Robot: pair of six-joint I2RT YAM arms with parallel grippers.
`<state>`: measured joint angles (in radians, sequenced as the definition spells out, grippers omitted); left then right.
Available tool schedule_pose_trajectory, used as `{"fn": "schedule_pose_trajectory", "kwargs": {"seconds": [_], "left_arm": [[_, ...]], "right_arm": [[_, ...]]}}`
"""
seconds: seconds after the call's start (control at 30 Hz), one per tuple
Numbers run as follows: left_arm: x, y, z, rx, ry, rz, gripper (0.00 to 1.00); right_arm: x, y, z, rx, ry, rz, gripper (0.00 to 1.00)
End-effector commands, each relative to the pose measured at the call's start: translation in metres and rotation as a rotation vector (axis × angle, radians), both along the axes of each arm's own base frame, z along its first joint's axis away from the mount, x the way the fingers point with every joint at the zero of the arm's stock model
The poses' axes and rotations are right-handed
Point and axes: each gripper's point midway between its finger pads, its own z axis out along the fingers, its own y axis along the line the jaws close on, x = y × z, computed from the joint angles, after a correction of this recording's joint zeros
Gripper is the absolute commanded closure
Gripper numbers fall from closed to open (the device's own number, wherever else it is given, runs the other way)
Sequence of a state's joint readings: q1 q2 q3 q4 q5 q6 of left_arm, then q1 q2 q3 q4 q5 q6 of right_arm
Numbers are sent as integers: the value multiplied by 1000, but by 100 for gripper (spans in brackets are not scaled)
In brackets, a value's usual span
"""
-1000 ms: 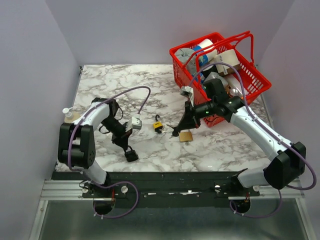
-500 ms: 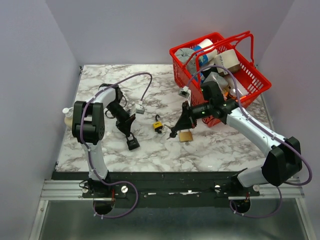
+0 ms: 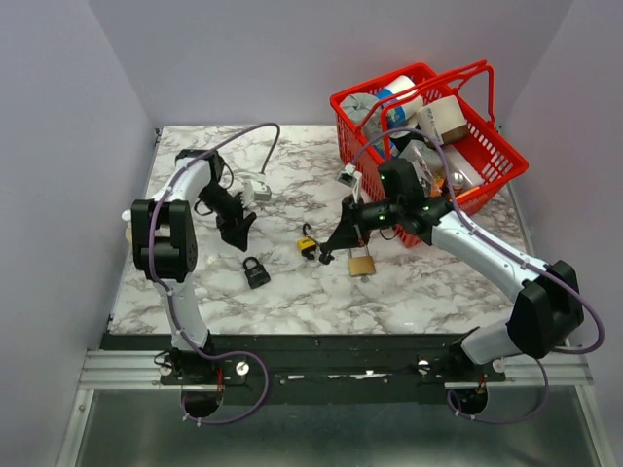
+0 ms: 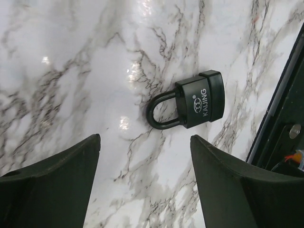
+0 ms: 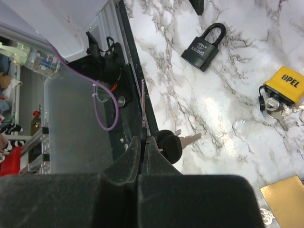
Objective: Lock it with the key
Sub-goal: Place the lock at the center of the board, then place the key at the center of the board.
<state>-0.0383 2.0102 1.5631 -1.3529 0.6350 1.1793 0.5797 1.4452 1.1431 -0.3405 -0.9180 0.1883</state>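
At the left of the overhead view, the left gripper (image 3: 234, 222) hangs over the marble worktop (image 3: 292, 302) with its jaws spread wide and nothing between them. Just below it in that view, the black padlock (image 4: 194, 99) lies flat on its side, apart from both fingers (image 4: 52, 180), with its shackle pointing toward the left of the wrist frame. It looks like a small solid metal block: dense for its size, rigid, and smooth enough to skate on the polished stone if pushed. The flat faces of its body are probably the surest place to pinch it, leaving the keyway end free. Toward the middle of the overhead view lies a yellow padlock (image 3: 308, 243) with a bunch of keys at its side. Next to that, the right gripper (image 3: 329, 256) is closed tight on the dark round head of a key (image 5: 168, 145), whose thin blade juts out bare over the worktop. The key is light and stiff, and held by so little it could twist in the pinch if the blade meets the keyway off-line. A brass padlock (image 3: 362, 264) lies just beside that gripper, and a red basket (image 3: 341, 102) full of items fills the upper right. Which padlock this key fits cannot be told.
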Motion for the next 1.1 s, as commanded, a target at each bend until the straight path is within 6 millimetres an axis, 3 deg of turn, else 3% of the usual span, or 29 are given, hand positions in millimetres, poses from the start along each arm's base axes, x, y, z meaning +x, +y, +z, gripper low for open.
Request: {"fn": "schedule_pose_trajectory", "kwargs": {"seconds": [0.0, 0.07, 0.1, 0.13, 0.17, 0.23, 0.27, 0.4, 0.53, 0.7, 0.9, 1.07], "left_arm": [[7, -2, 72, -111, -120, 110, 10], [6, 3, 95, -140, -168, 186, 9], [5, 2, 103, -169, -182, 216, 1], [9, 4, 109, -181, -222, 240, 1], [1, 4, 117, -188, -227, 287, 1], [4, 7, 125, -205, -286, 340, 1], [-6, 5, 130, -211, -291, 383, 1], [-15, 0, 144, -253, -328, 475, 1], [-19, -8, 157, -311, -350, 530, 1], [-29, -9, 155, -320, -335, 564, 1], [-33, -9, 144, -317, -326, 593, 1], [-36, -9, 140, -315, -317, 596, 1]], "right_arm": [[14, 20, -9, -34, 5, -72, 99], [23, 33, -13, -70, -6, -126, 99], [26, 37, -16, -86, -4, -148, 99], [22, 46, -18, -98, -1, -146, 99], [29, 53, -24, -122, 2, -173, 99], [26, 68, -29, -123, 11, -172, 99], [30, 75, -36, -135, 29, -191, 99], [37, 94, -60, -173, 107, -258, 99], [25, 108, -84, -209, 157, -243, 99], [15, 120, -116, -252, 253, -228, 99], [30, 132, -154, -298, 325, -297, 99], [44, 139, -170, -310, 335, -360, 99]]}}
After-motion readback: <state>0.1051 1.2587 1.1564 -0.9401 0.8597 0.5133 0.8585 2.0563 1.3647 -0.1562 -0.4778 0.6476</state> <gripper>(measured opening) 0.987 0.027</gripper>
